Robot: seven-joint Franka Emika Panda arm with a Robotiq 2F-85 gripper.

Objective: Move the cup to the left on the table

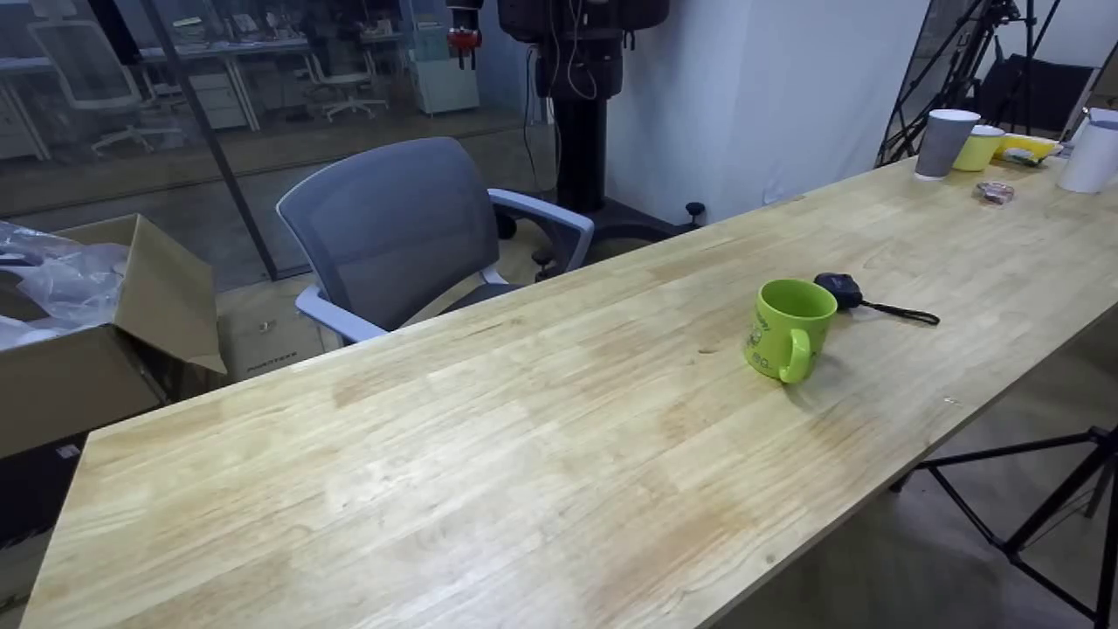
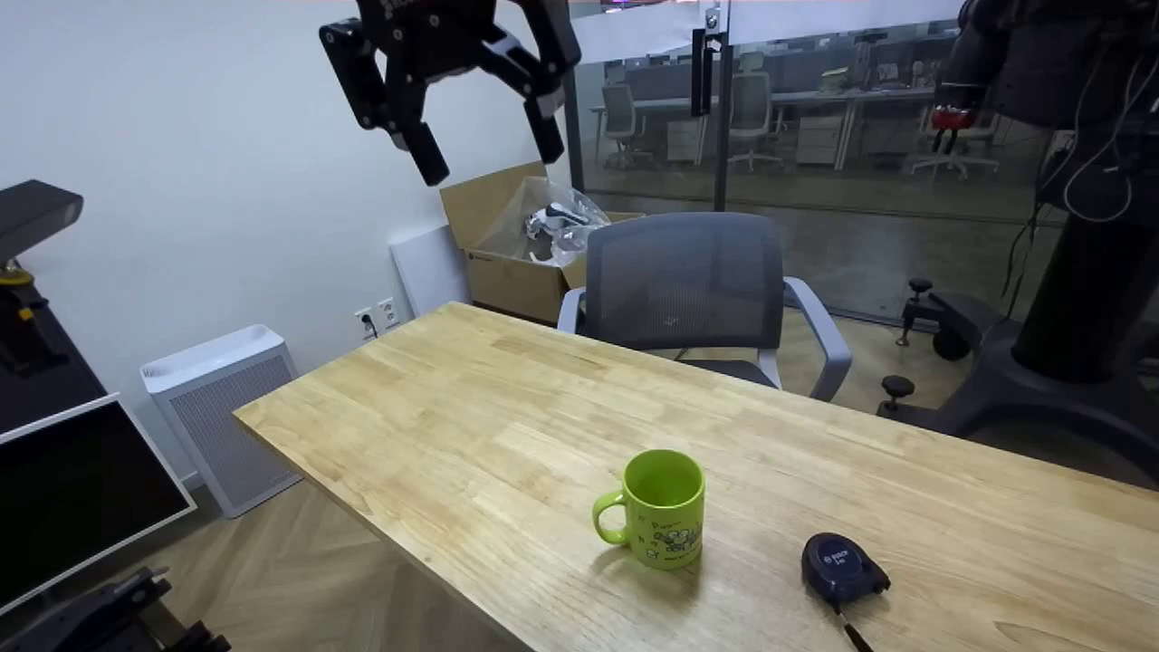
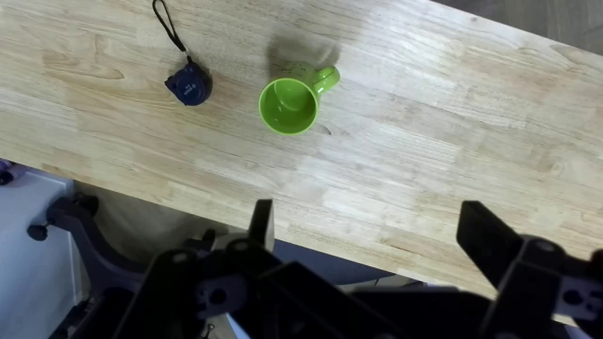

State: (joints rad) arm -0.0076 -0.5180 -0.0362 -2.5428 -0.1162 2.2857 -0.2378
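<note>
The lime-green cup stands upright on the table and shows in both exterior views [image 1: 764, 345] [image 2: 670, 534]. It also shows in the wrist view [image 3: 288, 107], with its handle toward the upper right there and its inside bare. The light-wood table [image 1: 419, 463] also shows in an exterior view [image 2: 453, 407] and the wrist view [image 3: 414, 146]. My gripper is open and empty, high above the table, in an exterior view [image 2: 492, 154] and the wrist view [image 3: 367, 213]. Its fingers are well apart from the cup. The gripper is out of frame in an exterior view.
A dark blue tape measure [image 2: 842, 569] with a black strap lies beside the cup, also in the wrist view [image 3: 192, 85]. A grey chair [image 1: 402, 227] stands at the table's long edge. A grey cup [image 1: 943, 147], a yellow cup [image 1: 978, 150] and a white container [image 1: 1088, 162] stand at the far end.
</note>
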